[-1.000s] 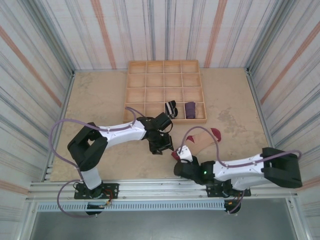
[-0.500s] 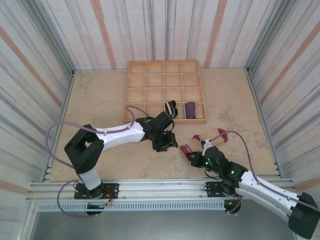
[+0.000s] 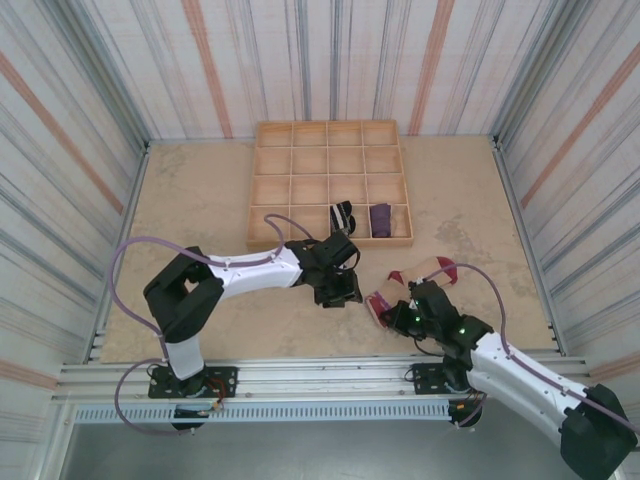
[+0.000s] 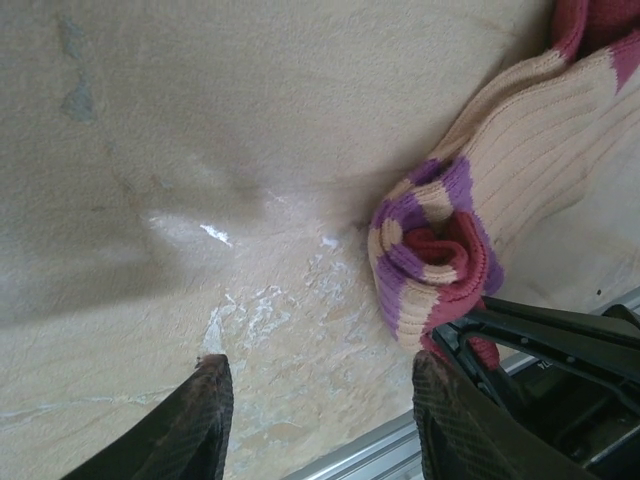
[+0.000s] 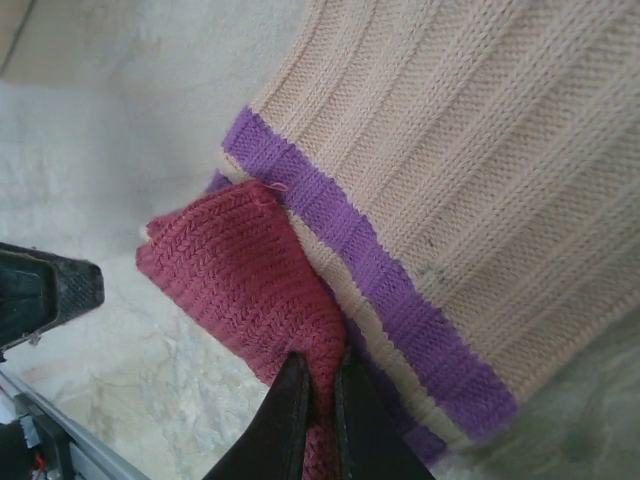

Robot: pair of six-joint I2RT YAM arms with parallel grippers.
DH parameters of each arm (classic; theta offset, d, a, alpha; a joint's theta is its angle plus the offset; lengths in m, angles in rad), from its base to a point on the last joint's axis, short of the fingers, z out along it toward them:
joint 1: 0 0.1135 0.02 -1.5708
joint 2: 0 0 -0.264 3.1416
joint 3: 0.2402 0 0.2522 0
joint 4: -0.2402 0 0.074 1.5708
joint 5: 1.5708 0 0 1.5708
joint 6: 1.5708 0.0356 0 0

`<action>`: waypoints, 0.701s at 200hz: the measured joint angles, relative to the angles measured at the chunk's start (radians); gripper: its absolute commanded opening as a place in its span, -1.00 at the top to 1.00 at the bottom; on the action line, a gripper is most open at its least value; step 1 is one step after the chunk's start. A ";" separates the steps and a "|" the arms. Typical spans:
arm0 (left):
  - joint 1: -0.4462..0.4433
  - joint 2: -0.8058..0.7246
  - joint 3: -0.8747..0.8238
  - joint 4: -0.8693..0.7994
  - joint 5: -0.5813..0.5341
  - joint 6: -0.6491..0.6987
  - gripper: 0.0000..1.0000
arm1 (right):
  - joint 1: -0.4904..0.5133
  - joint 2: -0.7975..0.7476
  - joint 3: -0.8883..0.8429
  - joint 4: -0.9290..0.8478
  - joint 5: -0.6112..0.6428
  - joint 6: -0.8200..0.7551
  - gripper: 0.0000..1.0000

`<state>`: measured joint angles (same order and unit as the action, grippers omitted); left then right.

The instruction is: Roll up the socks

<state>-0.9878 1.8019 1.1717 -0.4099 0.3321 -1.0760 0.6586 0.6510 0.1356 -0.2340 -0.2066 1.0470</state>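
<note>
The beige sock (image 3: 420, 282) with maroon toe and cuff and purple bands lies on the table in front of the tray. Its cuff end (image 4: 436, 252) is curled into a short roll. My right gripper (image 5: 318, 388) is shut on the maroon cuff (image 5: 240, 262) at the roll; from above it (image 3: 397, 314) sits at the sock's near left end. My left gripper (image 4: 325, 400) hovers open just left of the roll, nothing between its fingers, and from above it (image 3: 341, 291) is a little left of the sock. The striped sock (image 3: 343, 215) and purple sock (image 3: 380, 215) lie rolled in tray compartments.
The wooden divided tray (image 3: 330, 160) stands at the back centre, its other compartments bare. Striped walls close in the table on three sides. A metal rail (image 3: 300, 375) runs along the near edge close behind the right gripper.
My right arm swung its elbow out toward the near right, dragging the cuff end slightly right. My left gripper slid right toward the roll and its fingers narrowed somewhat.
</note>
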 measured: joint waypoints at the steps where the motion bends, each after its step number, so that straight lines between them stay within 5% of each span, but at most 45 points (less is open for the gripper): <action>1: 0.000 0.000 0.000 0.000 0.000 0.000 0.04 | 0.000 0.002 0.001 -0.002 0.000 0.000 1.00; 140: -0.064 0.121 0.049 0.125 -0.023 0.013 0.19 | -0.127 0.127 0.042 -0.005 -0.139 0.026 1.00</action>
<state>-1.0515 1.9228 1.2209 -0.2852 0.3096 -1.0630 0.5320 0.7780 0.1772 -0.2394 -0.3458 1.0733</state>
